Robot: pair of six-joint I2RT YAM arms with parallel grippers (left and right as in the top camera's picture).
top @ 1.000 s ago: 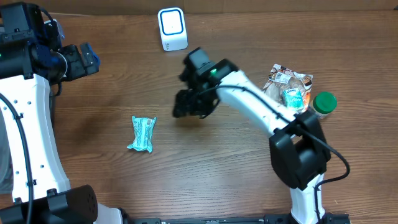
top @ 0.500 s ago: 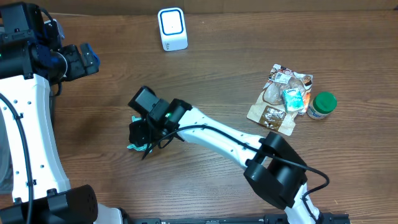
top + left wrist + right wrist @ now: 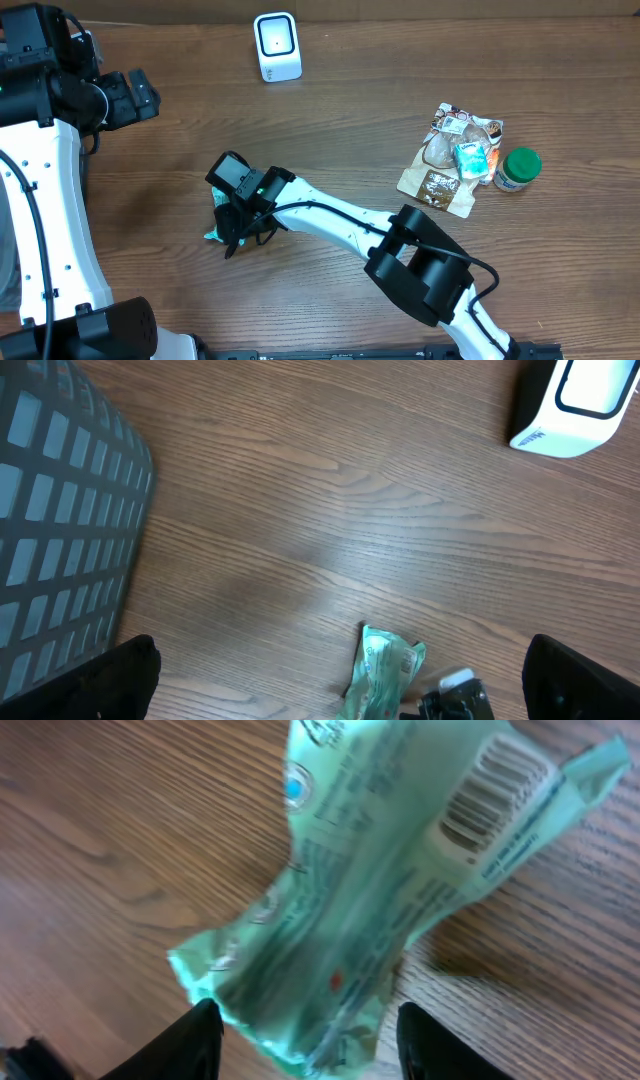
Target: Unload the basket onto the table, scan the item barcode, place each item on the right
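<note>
green packet (image 3: 380, 890): lying flat on table (image 3: 330, 120), barcode facing up, well in front of white scanner (image 3: 277, 45)
right hand (image 3: 312, 1042): half open, fingers straddling the packet's end
left hand (image 3: 128, 95): released, gaping wide, hovering well left of scanner

The barcode scanner (image 3: 277, 46) stands near the far edge of the desk (image 3: 340, 120), a little left of its middle. The flat packet (image 3: 370, 870) lies left of the middle, between the fingers of the right gripper (image 3: 312, 1040). Near the right edge lies a snack bag (image 3: 438, 178), with a small pouch (image 3: 470, 157) on it and a jar (image 3: 518, 168) just beside it on the right. The left gripper (image 3: 135, 95) hangs over the far left corner.
</note>
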